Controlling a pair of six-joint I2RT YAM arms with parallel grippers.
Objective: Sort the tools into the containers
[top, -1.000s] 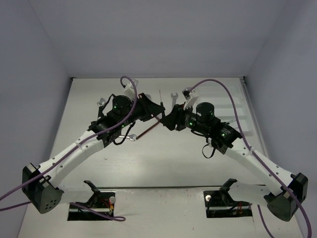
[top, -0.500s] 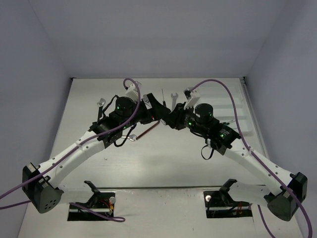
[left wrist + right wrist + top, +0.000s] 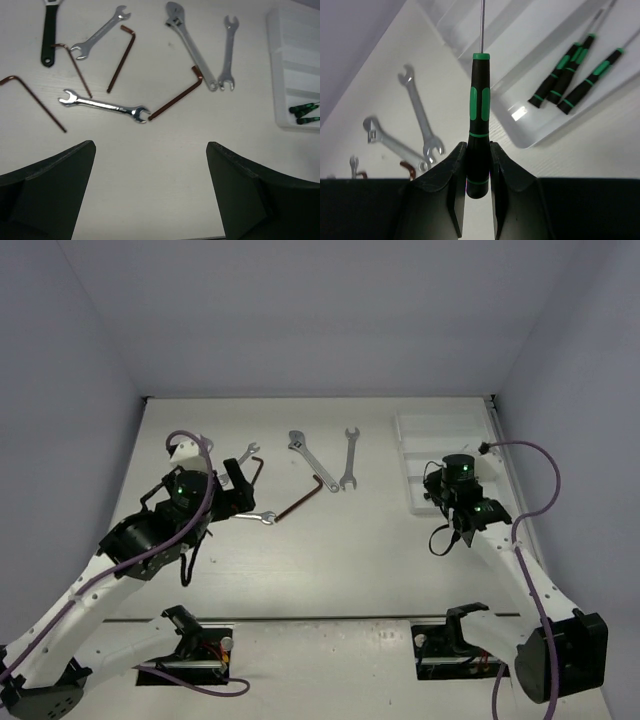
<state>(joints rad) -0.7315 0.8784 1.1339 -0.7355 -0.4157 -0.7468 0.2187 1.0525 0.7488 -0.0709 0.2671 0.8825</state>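
Black fingers of the right gripper (image 3: pixel 477 150) are pinched on the lower end of a black-and-green screwdriver (image 3: pixel 479 107). It stands straight up the middle of the right wrist view, its thin shaft running off the top edge. Behind it, in the upper right of that frame, lies the white tray (image 3: pixel 522 142); three more screwdrivers (image 3: pixel 567 76) lie close side by side in its nearest compartment. To the left on the table (image 3: pixel 385 85) an open-end wrench (image 3: pixel 422 115) and an adjustable wrench (image 3: pixel 395 145) lie apart from the tray. The left gripper (image 3: pixel 150 145) is spread wide and holds nothing, its two dark fingers (image 3: pixel 55 180) at the lower corners of the left wrist view. Just above the gap a double-ended wrench (image 3: pixel 104 105) lies flat, one end touching the tip of a brown hex key (image 3: pixel 175 100). Higher up are another hex key (image 3: pixel 123 60), a small wrench (image 3: pixel 100 31) and a black-handled wrench (image 3: pixel 48 32); a long hex key (image 3: pixel 35 97) lies at the left edge. In the top view the tray sits at the upper right of the table, the right arm's wrist over its lower end, and the loose tools spread across the upper middle.
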